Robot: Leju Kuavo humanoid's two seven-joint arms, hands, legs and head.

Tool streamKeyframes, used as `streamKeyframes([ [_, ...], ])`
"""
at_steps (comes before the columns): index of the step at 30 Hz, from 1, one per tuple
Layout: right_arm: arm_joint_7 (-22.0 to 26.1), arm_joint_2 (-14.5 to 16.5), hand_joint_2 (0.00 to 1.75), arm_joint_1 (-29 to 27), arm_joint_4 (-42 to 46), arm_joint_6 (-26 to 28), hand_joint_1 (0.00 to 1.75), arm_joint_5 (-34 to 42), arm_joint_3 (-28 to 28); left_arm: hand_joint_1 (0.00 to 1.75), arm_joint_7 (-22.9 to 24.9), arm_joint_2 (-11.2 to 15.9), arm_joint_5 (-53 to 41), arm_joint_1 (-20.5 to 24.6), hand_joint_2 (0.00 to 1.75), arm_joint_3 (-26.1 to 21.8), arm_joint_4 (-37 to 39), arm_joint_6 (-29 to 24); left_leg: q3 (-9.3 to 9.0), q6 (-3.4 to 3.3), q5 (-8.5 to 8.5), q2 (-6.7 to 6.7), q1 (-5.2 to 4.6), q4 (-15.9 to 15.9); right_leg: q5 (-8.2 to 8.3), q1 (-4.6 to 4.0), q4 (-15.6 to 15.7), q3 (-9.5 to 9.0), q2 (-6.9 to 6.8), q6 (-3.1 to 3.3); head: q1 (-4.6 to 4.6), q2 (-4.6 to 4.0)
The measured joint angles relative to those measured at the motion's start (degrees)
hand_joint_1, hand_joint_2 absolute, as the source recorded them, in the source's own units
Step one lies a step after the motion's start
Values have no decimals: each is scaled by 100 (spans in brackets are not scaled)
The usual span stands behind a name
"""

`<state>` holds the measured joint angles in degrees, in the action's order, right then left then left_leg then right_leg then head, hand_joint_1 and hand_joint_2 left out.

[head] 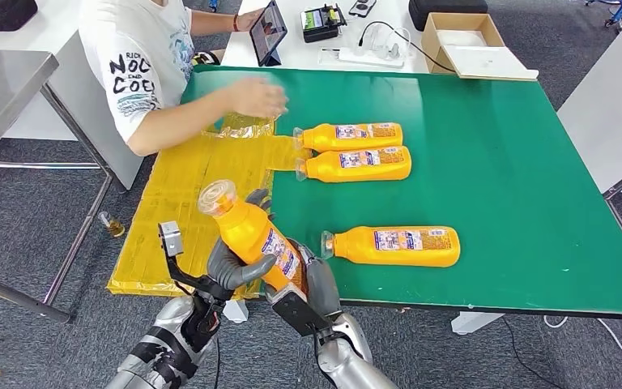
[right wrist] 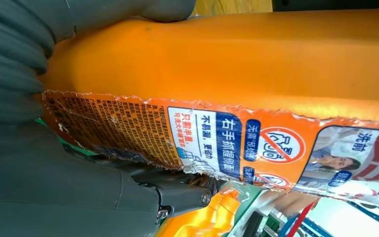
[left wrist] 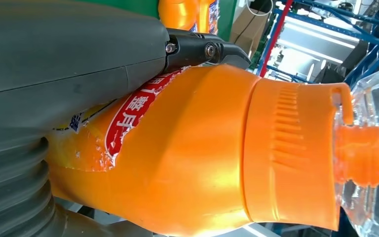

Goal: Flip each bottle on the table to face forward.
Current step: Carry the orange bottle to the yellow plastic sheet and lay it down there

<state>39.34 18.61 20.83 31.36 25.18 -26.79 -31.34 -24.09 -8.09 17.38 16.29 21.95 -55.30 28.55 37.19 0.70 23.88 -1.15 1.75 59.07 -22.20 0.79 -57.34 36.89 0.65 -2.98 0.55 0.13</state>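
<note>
Gripped the raised bottle [head: 253, 237] in the left hand [head: 228, 266] from its outer side, thumb across the lower body, clear cap tilted up and away, well off the tabletop [head: 518, 203]. Wrapped the same bottle on the other side with the right hand [head: 317, 279], fingers closed round its base; torn label seen close against both hands in the wrist views. Looked like the middle of a turn, bottle shared between both hands, probably one hand about to let go.

Beyond the left hand, noted yellow taped sheeting [head: 186, 203] and a person's hand [head: 255, 97] resting near its far edge. Just to the outer side of the right hand, found one bottle lying flat [head: 395, 245], label up. Farther ahead, two more bottles lying side by side [head: 355, 151], touching or nearly so, labels up.

Next move, by judgement: rotate until the label faces front, then lower onto the green surface near the right hand, avoiding a knock against the neighbour.
</note>
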Motion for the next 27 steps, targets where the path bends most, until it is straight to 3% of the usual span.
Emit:
streamKeyframes([
  [1, -6, 1, 175, 12, -19, 13, 175, -17, 0, 10, -13, 2, -28, 9, 175, 8, 19, -2, 0, 0, 0, 0, 0, 0, 0, 0, 0, 0, 0, 0, 0, 0],
  [4, -22, 10, 175, 48, -70, 42, 175, -54, 0, 139, -63, 16, -146, 55, 175, 42, 78, -31, 0, 0, 0, 0, 0, 0, 0, 0, 0, 0, 0, 0, 1, 0],
  [5, -29, 14, 175, 61, -85, 55, 175, -64, 0, 173, -80, 23, -193, 78, 175, 55, 100, -46, 0, 0, 0, 0, 0, 0, 0, 0, 0, 0, 0, 0, 0, 0],
  [25, -102, 48, 175, 138, -232, 102, 175, -157, 4, 175, -184, 80, -252, 202, 175, 143, 309, 90, 0, 0, 0, 0, 0, 0, 0, 0, 0, 0, 0, 0, 0, 0],
  [26, -105, 48, 175, 138, -238, 109, 173, -161, 4, 175, -184, 81, -241, 202, 175, 143, 319, 99, 0, 0, 0, 0, 0, 0, 0, 0, 0, 0, 0, 0, -1, 0],
  [27, -108, 48, 175, 139, -243, 115, 158, -163, 4, 175, -184, 82, -234, 202, 175, 143, 325, 107, 0, 0, 0, 0, 0, 0, 0, 0, 0, 0, 0, 0, -1, 0],
])
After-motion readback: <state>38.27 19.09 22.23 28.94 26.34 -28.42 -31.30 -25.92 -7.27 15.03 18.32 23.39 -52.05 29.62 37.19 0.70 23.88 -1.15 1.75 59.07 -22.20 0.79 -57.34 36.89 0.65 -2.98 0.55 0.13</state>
